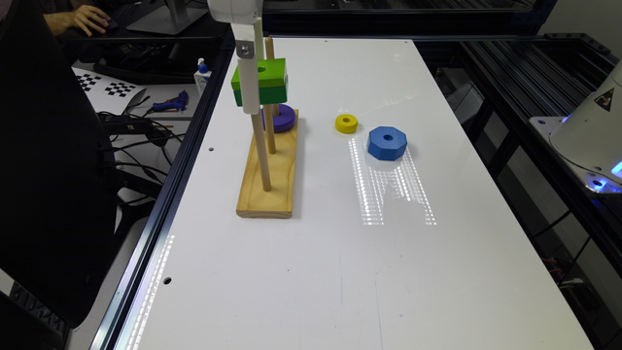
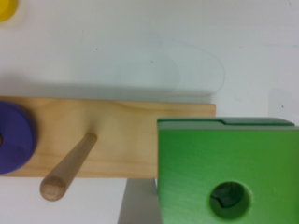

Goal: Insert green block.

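Above the wooden base [image 1: 267, 187], the gripper [image 1: 250, 90] is hanging with the green block [image 1: 269, 80] against its white finger [image 1: 250, 73]. The block is sitting well off the table [image 1: 340, 267], level, lime top upward, so it appears to be carried; how wide the jaws are standing I cannot tell, since the wrist view is showing the block [image 2: 205, 172] but only one fingertip.

Through the block's round hole, in the wrist view, something dark is showing, too blurred to name. In the exterior view the block is sitting high up around the base's pegs: the near peg [image 1: 262, 155] is running down from under the finger to the base, the middle peg [image 1: 270, 136] is standing just behind it, and a third peg [image 1: 268, 48] is rising behind the block's top. Which peg, if any, is passing through the hole I cannot tell. In the wrist view the middle peg [image 2: 65, 172] is standing bare, beside the block and apart from it.

At the far end of the base, a purple ring [image 1: 282, 119] is lying flat on the wood, below and behind the block.

Off the base, toward the exterior view's right, a yellow ring [image 1: 346, 123] is lying flat on the table, and just beyond it a blue octagon [image 1: 387, 143], the two close but not touching. Both are well apart from the base.

Beyond the table's edge, on the exterior view's left, a person's hand [image 1: 90, 19] is resting on a desk, near a blue glue gun [image 1: 170, 103] and checkerboard sheets [image 1: 104, 87].
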### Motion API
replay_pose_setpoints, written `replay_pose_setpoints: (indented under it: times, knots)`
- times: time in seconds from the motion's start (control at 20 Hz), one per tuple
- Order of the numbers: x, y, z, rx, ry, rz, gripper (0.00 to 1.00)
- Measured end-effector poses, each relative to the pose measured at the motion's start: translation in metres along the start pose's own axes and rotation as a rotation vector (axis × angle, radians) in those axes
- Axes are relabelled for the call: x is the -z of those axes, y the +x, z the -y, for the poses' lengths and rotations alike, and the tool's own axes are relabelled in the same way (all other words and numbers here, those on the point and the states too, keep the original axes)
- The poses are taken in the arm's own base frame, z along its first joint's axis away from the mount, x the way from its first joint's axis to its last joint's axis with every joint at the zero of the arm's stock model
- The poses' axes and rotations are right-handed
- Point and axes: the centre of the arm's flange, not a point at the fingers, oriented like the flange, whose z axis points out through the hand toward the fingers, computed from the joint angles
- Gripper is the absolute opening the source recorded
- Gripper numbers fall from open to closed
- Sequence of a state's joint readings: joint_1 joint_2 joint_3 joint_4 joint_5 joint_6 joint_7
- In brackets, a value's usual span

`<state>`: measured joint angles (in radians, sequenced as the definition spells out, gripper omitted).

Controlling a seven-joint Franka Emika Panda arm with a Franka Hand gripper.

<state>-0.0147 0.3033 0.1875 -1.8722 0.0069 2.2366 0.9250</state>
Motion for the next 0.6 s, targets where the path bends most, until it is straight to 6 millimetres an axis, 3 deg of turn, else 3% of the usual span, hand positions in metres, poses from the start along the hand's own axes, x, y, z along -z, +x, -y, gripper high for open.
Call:
replay_pose_setpoints:
  times: [0.6]
  knots:
    - [-0.0006,0.0000,0.0036,0.004,0.003,0.000,0.00]
